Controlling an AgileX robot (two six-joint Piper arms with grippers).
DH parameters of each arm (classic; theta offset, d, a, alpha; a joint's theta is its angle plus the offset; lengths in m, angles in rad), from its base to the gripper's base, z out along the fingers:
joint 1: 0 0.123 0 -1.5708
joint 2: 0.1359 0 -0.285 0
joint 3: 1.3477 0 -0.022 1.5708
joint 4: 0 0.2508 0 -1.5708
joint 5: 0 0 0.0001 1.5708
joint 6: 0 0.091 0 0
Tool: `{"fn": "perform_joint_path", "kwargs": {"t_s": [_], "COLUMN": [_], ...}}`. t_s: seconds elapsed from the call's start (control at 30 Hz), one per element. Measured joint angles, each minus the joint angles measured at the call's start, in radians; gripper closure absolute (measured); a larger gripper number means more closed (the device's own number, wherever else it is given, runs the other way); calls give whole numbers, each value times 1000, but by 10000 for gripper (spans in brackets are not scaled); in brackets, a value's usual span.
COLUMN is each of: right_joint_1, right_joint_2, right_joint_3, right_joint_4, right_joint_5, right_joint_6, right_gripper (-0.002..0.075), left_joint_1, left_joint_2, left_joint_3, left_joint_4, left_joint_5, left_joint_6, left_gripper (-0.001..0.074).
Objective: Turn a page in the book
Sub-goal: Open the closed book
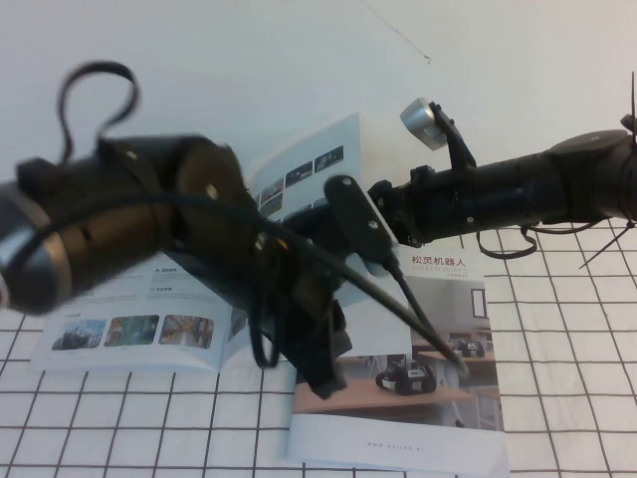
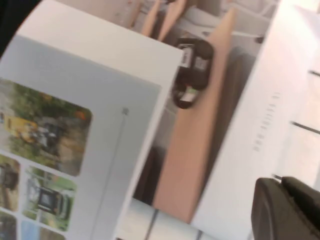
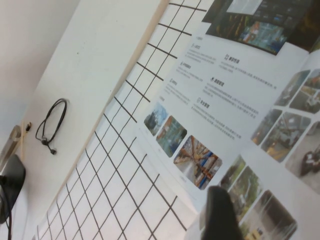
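Jaws of the right gripper (image 1: 350,215) stand spread wide, at the centre of the high view, where the right arm reaches in from the right edge. They clamp nothing that can be made out. In the right wrist view one dark fingertip (image 3: 220,214) sits against the photo-printed surface of the page (image 3: 282,165), though whether it presses on it or only hangs just above cannot be told.

The book (image 1: 129,299) lies open on the counter (image 1: 567,388), in the left half of the high view. Its page (image 1: 311,157) stands raised and tilted just behind and above the right gripper, reaching up towards the top centre of the frame.

The left gripper (image 1: 323,370) is at lower centre of the high view, well above the place where the book meets a second brochure (image 1: 443,339). It is closed. The left wrist view shows it well above a corner of a photo-printed leaf and the brochure's cover with a robot on a table.

The second brochure lies at lower right, its left side overlapped by the book. The thick left arm crosses the middle of the high view and hides the book's spine. A checked cloth (image 3: 125,185) covers the counter under both, and a small looped cable (image 3: 51,120) lies well apart on the bare white surface.
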Motion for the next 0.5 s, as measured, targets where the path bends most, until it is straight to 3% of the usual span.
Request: {"fn": "perform_joint_path", "kwargs": {"t_s": [0.2,0.5], "right_joint_1": [0,0], "right_joint_2": [0,0], "right_joint_3": [0,-4], "right_joint_4": [22,53], "right_joint_5": [0,5], "right_joint_6": [-1,-1], "right_gripper": [307,307], "left_joint_1": [-124,-236], "left_joint_2": [0,3], "left_joint_3": [135,388], "left_joint_4": [334,1058], "left_joint_5": [-308,-595], "left_joint_6": [-454,-1232], "left_gripper": [737,737]}}
